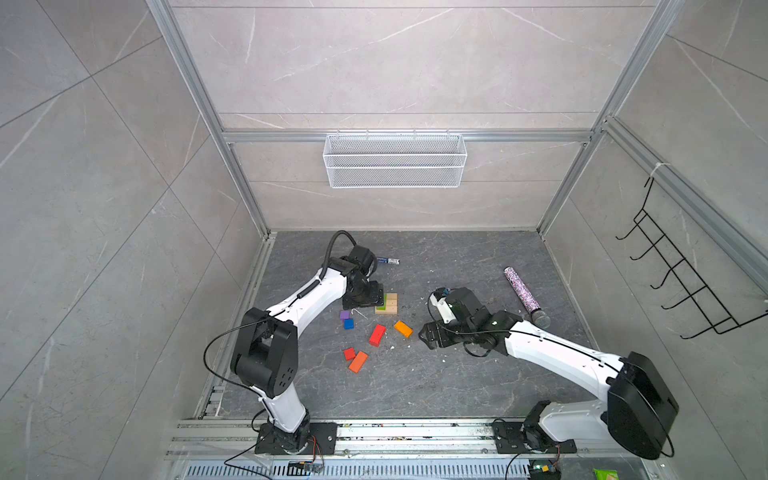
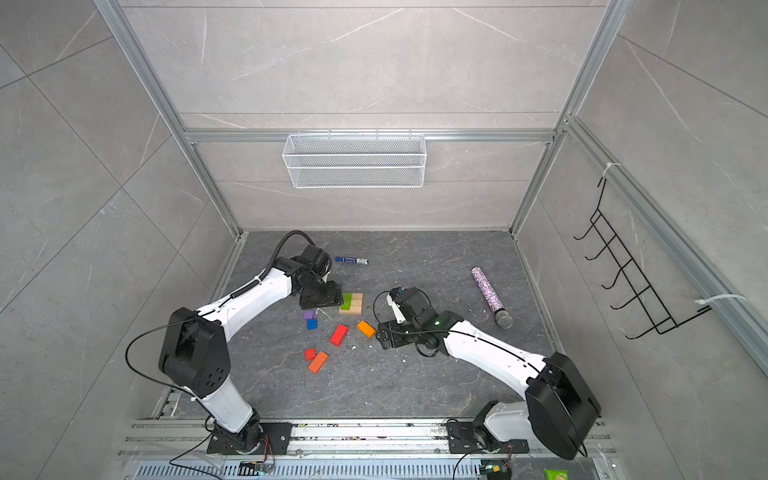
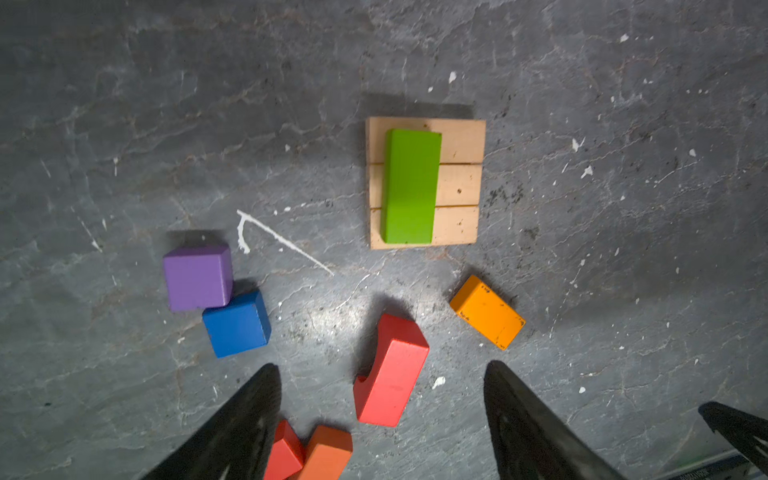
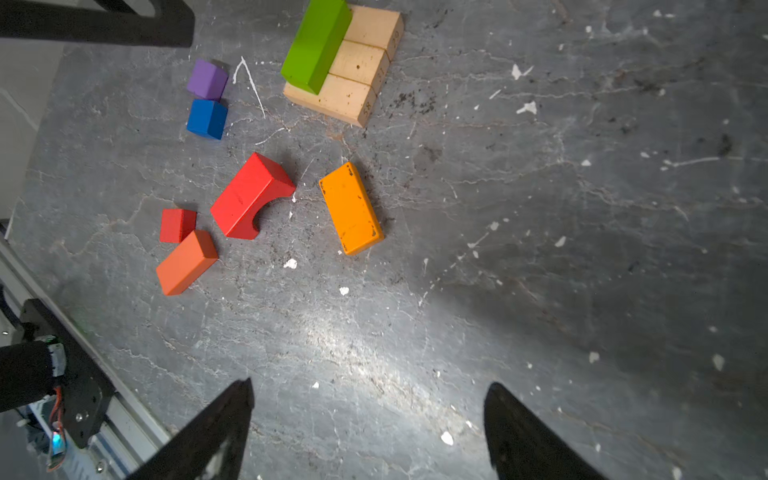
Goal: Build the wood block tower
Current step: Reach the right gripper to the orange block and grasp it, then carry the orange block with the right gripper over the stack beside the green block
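right end effector (image 4: 370, 382) — open floor (image 4: 540, 257) below | green block (image 4: 316, 43) along tan blocks (image 4: 353, 97) edge

Blocks in view: ten. Three tan blocks (image 3: 459, 185) lie side by side with one green block (image 3: 409, 185) on top. Near the tan blocks lie two orange blocks (image 4: 351, 208), one red arch (image 4: 245, 195), one red cube (image 4: 176, 224), one blue cube (image 3: 237, 324) and one purple cube (image 3: 197, 276). Other items: one pen (image 2: 351, 260), one microphone (image 2: 490, 296), one wire basket (image 1: 395, 160), one hook rack (image 1: 681, 282).
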`<state>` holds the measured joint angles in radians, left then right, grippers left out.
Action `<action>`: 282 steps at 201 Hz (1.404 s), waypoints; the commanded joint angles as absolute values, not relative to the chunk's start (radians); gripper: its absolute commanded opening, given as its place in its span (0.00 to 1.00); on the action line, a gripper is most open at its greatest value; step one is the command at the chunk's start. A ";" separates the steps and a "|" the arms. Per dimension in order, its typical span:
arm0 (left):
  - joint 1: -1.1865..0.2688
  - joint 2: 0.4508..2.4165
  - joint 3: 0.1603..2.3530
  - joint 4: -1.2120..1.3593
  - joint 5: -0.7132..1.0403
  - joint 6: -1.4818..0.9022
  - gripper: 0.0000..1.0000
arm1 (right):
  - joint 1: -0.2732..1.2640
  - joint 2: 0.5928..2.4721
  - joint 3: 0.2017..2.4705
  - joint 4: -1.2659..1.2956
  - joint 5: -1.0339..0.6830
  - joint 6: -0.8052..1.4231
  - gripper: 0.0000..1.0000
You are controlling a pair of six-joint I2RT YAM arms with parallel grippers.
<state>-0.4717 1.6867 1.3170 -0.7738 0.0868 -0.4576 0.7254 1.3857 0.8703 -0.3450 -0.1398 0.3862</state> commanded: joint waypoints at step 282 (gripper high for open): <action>-0.352 1.419 0.997 -0.667 0.257 -0.462 0.80 | 0.864 1.979 1.262 -0.352 0.107 0.211 0.23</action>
<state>-0.3542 1.4220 1.0019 -0.6781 0.2386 -0.4667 0.8581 1.9659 1.2514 -0.3340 0.0853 0.2050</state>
